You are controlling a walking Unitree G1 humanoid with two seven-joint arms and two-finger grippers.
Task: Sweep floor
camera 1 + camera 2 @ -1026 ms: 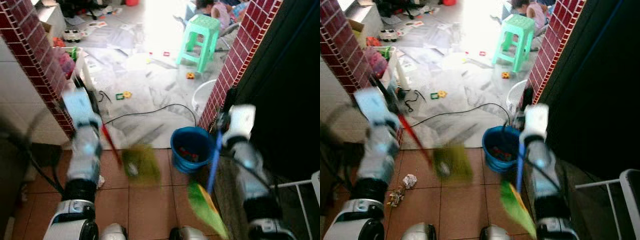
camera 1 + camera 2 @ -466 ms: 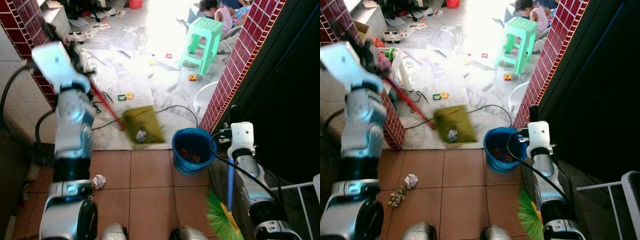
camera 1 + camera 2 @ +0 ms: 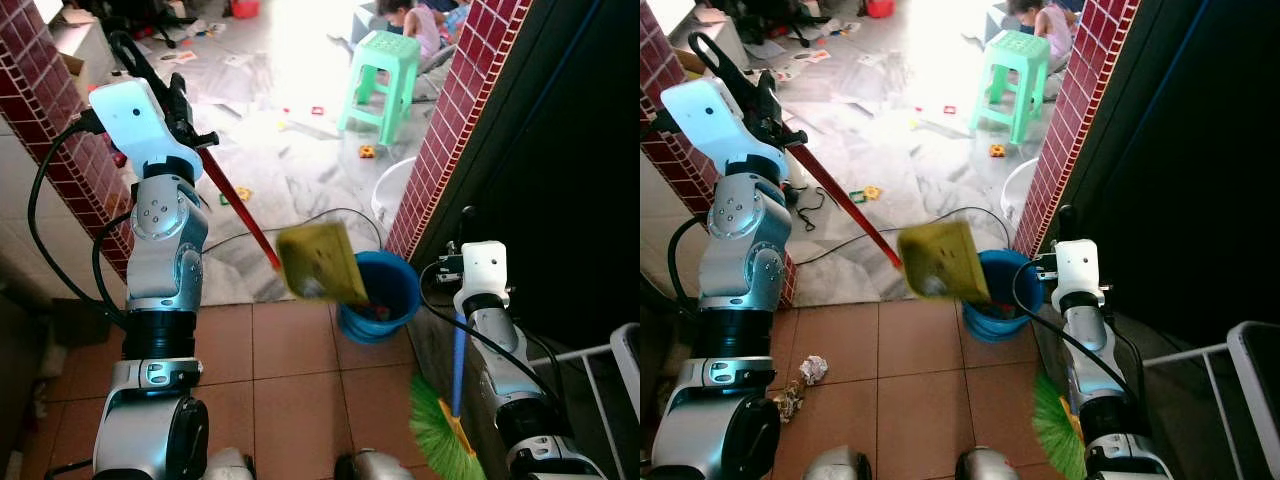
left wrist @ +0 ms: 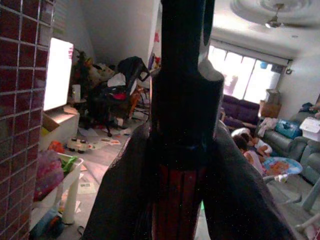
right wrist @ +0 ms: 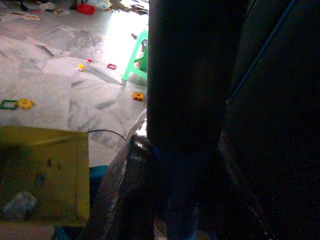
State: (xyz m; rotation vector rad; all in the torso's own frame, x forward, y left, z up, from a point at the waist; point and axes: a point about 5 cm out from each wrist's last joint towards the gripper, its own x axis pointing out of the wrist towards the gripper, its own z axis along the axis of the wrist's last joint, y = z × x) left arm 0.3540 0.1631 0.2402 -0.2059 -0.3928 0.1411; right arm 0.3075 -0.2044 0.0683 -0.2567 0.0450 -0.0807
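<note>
Dustpan: yellow-green pan [image 3: 318, 262] on a red handle [image 3: 238, 212], held up in the air and tilted, its lower edge over the rim of the bucket; a small pale crumpled scrap lies in the pan.
Left gripper [image 3: 178, 100]: raised high beside the left brick pillar [image 3: 40, 110], fingers clenched on the upper end of the red handle; the left wrist view shows the handle running between them.
Broom: blue stick [image 3: 458, 365] standing nearly upright at the robot's right side, green bristles [image 3: 437, 438] with a yellow base down near the floor.
Right gripper [image 3: 463, 268]: low, close to the dark wall, fingers clasped around the top of the blue stick.
Bucket: blue [image 3: 392, 298], on the terracotta tiles at the foot of the right brick pillar [image 3: 455, 120], with small bits inside.
Floor: a crumpled paper [image 3: 813, 369] and a litter scrap [image 3: 790, 401] lie on the tiles near the left arm's base; beyond lies grey marble with a black cable [image 3: 320, 215] and scattered small toys.
Beyond: a green stool [image 3: 382, 72] stands on the marble, a person [image 3: 412, 20] sits behind it.
Right edge: a white rack [image 3: 600, 385].
</note>
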